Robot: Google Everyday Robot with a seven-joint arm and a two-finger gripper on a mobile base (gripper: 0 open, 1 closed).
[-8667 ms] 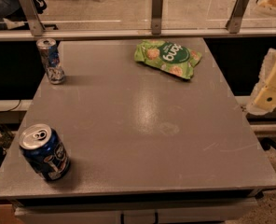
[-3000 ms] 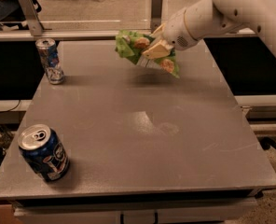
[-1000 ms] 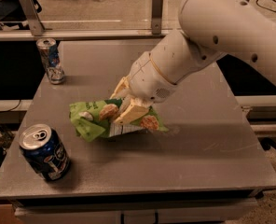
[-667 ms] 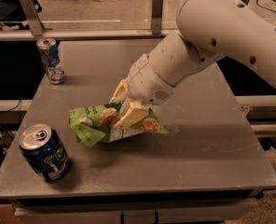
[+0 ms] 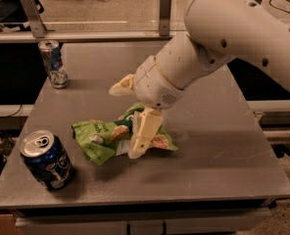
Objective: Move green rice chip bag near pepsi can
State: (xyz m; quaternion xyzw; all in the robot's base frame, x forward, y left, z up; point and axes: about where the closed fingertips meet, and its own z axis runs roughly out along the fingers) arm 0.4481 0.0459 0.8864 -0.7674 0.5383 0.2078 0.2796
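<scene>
The green rice chip bag (image 5: 100, 140) lies crumpled on the grey table (image 5: 218, 151), a short way right of the pepsi can (image 5: 46, 159). The dark blue can stands upright near the front left corner. My gripper (image 5: 125, 122) hangs right over the bag on the big white arm. Its fingers are spread apart: one finger (image 5: 143, 133) points down across the bag's right half, the other (image 5: 121, 86) sticks out up and to the left, off the bag. The bag's right part is partly hidden by the lower finger.
A slimmer silver-blue can with red marks (image 5: 53, 63) stands at the back left of the table. A rail with metal posts (image 5: 165, 12) runs behind the table's far edge. The white arm (image 5: 233, 38) crosses in from the upper right.
The bag has come down onto the table near the pepsi can. The gripper's fingers have spread apart and one has lifted off the bag.
</scene>
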